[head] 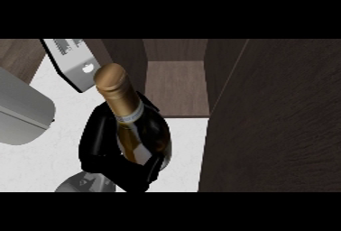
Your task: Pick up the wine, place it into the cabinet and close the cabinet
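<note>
A dark wine bottle [138, 131] with a gold foil neck and cap stands upright, raised off the white counter [40, 162], its top tilted toward me. My left hand [99, 140] is shut on the bottle's body, fingers wrapping its left and far side, thumb crossing the front low down. The dark wood cabinet [177, 85] is just beyond the bottle, its compartment open and bare. Its open door [279, 122] fills the right side of the view. My right hand does not show.
A large rounded grey object [20, 108] sits at the left edge. A flat grey and white device [73, 61] lies on the counter behind the bottle, to the left of the cabinet's wall.
</note>
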You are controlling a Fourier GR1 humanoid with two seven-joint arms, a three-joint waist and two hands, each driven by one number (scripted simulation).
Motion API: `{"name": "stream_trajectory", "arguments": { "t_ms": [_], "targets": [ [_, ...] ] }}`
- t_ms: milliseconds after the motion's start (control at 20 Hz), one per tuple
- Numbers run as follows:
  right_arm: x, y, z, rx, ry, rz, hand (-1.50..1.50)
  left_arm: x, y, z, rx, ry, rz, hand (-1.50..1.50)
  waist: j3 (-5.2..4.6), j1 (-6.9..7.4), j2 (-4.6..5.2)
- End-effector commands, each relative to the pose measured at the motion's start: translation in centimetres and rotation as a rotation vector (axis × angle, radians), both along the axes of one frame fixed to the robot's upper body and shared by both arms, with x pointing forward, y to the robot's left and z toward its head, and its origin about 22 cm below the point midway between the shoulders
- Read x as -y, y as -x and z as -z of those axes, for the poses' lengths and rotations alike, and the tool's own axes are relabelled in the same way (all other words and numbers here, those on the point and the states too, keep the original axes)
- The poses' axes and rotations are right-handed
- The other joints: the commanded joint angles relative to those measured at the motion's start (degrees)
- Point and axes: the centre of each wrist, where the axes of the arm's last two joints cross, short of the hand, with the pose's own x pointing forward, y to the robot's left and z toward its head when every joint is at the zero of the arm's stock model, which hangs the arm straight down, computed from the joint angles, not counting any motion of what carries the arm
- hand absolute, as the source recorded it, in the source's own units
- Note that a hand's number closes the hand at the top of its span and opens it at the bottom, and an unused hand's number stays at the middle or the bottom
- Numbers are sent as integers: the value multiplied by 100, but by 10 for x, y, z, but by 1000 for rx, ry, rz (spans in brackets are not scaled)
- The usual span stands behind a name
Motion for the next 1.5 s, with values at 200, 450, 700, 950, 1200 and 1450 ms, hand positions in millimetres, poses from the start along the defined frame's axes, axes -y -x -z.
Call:
{"name": "stream_trajectory", "arguments": {
  "t_ms": [200, 450, 700, 950, 1200, 1450],
  "targets": [
    [5, 20, -11, 51, -39, -34, -150, 46, -2, -19, 18, -16, -32, 150, -1, 14, 0],
    [-10, 15, -2, 29, -51, -39, -150, 59, -41, -30, 12, -31, -79, 150, -3, -6, 9],
    [5, 27, -11, 29, -42, -61, -150, 66, -39, 1, 21, -54, -96, 150, -3, -30, 13],
    [2, 25, -4, 45, -38, -57, -150, 63, -47, -8, 17, -69, -122, 150, -2, 2, 6],
    [5, 28, -19, 33, -10, -47, -150, 77, -34, 7, -21, -24, -132, 150, -5, -2, 3],
    [1, 32, -15, 45, -42, -55, -150, 76, -42, 16, -27, 24, -156, 150, -4, -27, 2]
  ]
}}
